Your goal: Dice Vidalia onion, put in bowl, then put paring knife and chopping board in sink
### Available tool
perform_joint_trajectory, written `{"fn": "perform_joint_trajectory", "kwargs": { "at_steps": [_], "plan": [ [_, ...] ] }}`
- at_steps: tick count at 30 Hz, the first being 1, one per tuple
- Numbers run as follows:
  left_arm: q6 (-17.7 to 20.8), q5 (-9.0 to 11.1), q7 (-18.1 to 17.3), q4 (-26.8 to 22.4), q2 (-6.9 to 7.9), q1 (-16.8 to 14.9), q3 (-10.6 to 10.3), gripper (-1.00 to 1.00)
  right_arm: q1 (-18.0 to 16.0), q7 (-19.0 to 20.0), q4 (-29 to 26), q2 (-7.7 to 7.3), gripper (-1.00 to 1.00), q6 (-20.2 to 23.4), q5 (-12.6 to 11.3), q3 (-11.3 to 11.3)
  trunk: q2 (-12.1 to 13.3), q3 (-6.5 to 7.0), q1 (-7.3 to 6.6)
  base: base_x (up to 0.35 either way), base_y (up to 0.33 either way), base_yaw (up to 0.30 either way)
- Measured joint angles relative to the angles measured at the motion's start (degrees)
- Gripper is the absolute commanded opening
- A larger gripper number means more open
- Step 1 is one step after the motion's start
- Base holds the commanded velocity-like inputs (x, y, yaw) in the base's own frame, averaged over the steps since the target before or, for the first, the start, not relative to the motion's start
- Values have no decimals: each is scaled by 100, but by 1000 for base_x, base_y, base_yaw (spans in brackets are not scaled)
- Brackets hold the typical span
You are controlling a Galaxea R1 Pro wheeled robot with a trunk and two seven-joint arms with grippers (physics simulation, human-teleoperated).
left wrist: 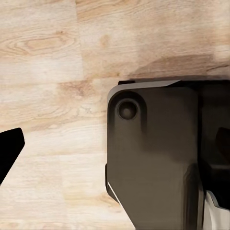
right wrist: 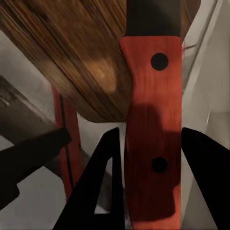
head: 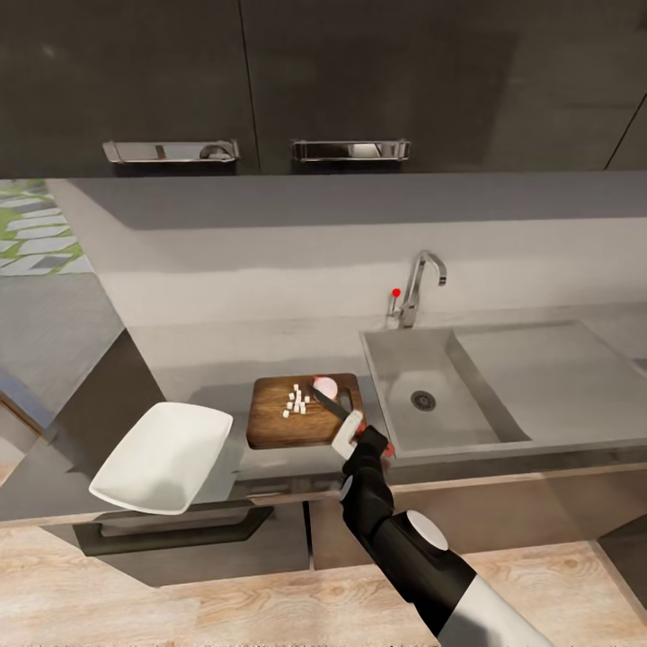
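On the grey countertop [head: 207, 368] lies the brown chopping board [head: 274, 427], just left of the sink [head: 400, 377]. Small white onion dice [head: 296, 402] sit on its middle, with a pink-white onion remnant [head: 325, 387] beside them. My right gripper [head: 349, 437] is shut on the paring knife's red handle [right wrist: 153, 129]. The dark blade [head: 329, 403] slants over the board toward the remnant. In the right wrist view the black fingers [right wrist: 103, 191] flank the handle above the board's wood grain [right wrist: 72, 62]. The white bowl [head: 166, 456] sits at the counter's front edge, left of the board. One left fingertip [left wrist: 9, 153] hangs over the floor.
A chrome tap [head: 420, 283] with a red knob [head: 395, 292] stands behind the basin, whose drainboard [head: 539, 368] runs right. Dark wall cabinets [head: 270, 81] hang overhead. Pale wood floor [left wrist: 57, 57] and my dark base [left wrist: 153, 158] lie below the left arm.
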Motion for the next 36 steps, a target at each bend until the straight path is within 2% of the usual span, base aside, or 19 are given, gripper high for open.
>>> {"fn": "perform_joint_trajectory", "kwargs": {
  "at_steps": [6, 16, 20, 22, 24, 26, 27, 28, 30, 32, 33, 34, 36],
  "plan": [
    [0, 0, 0, -9, 0, 1, 0, 100, 0, 0, 0, -1, -100, -11, 22, -10, 0, -51, 0, 0, 0, 0],
    [0, 0, 0, -9, 0, 1, 0, 100, 0, -8, -36, -32, -100, -22, 29, -10, -1, -57, 0, 0, 0, 0],
    [0, 0, 0, -9, 0, -1, 0, 100, -1, -39, -448, -35, -100, -67, 49, -51, -1, -57, -1, 0, 0, 0],
    [0, 0, 0, -10, 0, -2, 0, 100, -1, -31, -915, -34, -100, -73, 46, -271, -1, -57, -1, 0, 0, 0],
    [0, 0, 0, -9, 0, 0, 1, 100, -3, -8, -1449, -7, -100, -93, 47, -919, -1, -56, -1, 0, 0, 0],
    [0, 0, 0, -6, 0, 0, 1, 100, -2, 12, -1708, 8, -100, -187, -105, -1523, -1, -57, 0, 0, 0, 0],
    [0, 0, 0, -4, 0, 0, 0, 100, -2, 16, -1771, 8, -100, -261, -236, -1740, -1, -57, 0, 0, 0, 0],
    [0, 0, 0, -2, 0, 1, 1, 100, -2, 20, -1825, -4, -100, -410, -466, -2027, -1, -57, 0, 0, 0, 0],
    [0, 0, 0, -2, 0, 1, 1, 100, -2, 27, -1858, -43, -100, -735, -1196, -2565, -1, -57, 0, 0, -7, 0],
    [0, 0, 0, 0, 0, 0, -1, 100, -2, 35, -1842, -58, -100, -855, -1788, -2850, -1, -57, -1, 0, -173, 0],
    [-1, 0, 0, 1, 0, -2, -2, 100, -2, 38, -1813, -63, -100, -887, -2003, -2924, 1, -57, 0, 0, -259, 0],
    [-1, 0, 0, 1, 0, -4, -2, 100, -2, 35, -1756, -63, -100, -904, -2116, -2962, 0, -57, -1, 0, -275, 0],
    [-1, -1, 0, 2, 0, -4, -2, 100, -2, 33, -1647, -63, -100, -914, -2187, -2986, 0, -57, -1, 0, -290, 0]
  ]
}}
